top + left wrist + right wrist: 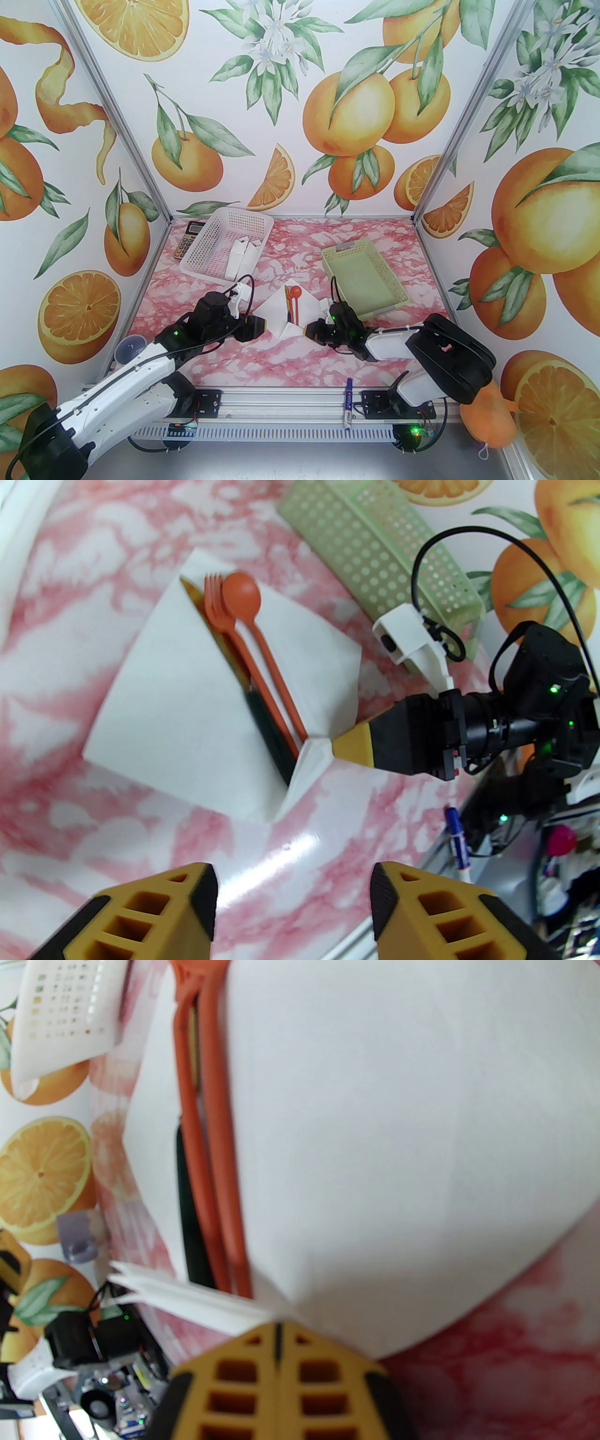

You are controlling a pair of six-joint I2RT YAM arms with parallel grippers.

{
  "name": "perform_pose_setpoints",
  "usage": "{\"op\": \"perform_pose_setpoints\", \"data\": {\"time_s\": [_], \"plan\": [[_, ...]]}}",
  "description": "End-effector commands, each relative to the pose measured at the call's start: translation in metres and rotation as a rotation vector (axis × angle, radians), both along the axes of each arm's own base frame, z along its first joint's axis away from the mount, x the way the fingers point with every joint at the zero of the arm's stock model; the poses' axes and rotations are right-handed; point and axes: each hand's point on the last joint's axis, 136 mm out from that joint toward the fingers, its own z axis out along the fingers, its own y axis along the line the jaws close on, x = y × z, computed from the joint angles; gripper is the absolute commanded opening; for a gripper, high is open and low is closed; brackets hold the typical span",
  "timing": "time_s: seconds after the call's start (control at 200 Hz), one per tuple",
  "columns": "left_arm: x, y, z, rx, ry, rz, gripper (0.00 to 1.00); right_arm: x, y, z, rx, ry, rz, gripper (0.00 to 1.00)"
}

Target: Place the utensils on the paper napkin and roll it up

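A white paper napkin (269, 310) lies mid-table with its near corner lifted beside the utensils. These are an orange spoon (241, 592), an orange fork (215, 603) and a dark-handled piece (268, 731) partly hidden under the fork, all lying along the napkin's middle. My right gripper (307, 330) is shut on the napkin's near corner (315, 754); its closed fingertips (279, 1332) pinch the paper (398, 1124) beside the orange handles (213, 1147). My left gripper (293, 895) hovers just short of the napkin's near-left edge, jaws apart with nothing between them.
A white basket (212, 234) with white cartons and a calculator (190, 239) sit at the back left. A green basket (330, 262) stands right of the napkin. A marker pen (348, 403) lies on the front rail, and a purple cup (131, 349) is by the left arm.
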Motion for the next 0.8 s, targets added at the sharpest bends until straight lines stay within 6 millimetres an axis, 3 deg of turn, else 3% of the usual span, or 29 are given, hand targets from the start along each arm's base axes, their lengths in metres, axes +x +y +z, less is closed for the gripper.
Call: {"op": "perform_pose_setpoints", "data": {"time_s": [0.0,0.155,0.385,0.58,0.795], "plan": [[-0.007,-0.004,-0.008,-0.04,0.059,-0.024,0.44,-0.011,-0.027,-0.033,-0.159,0.063,-0.038,0.0],[-0.011,-0.007,-0.017,-0.052,0.088,-0.04,0.29,-0.011,-0.028,-0.034,-0.165,0.065,-0.037,0.0],[-0.015,-0.013,-0.027,-0.067,0.121,-0.074,0.16,-0.011,-0.029,-0.035,-0.173,0.064,-0.037,0.0],[-0.015,-0.019,-0.04,-0.094,0.144,-0.085,0.09,-0.012,-0.03,-0.036,-0.182,0.068,-0.035,0.0],[-0.018,-0.04,-0.046,-0.146,0.171,-0.157,0.07,-0.012,-0.031,-0.036,-0.186,0.067,-0.036,0.0]]}}
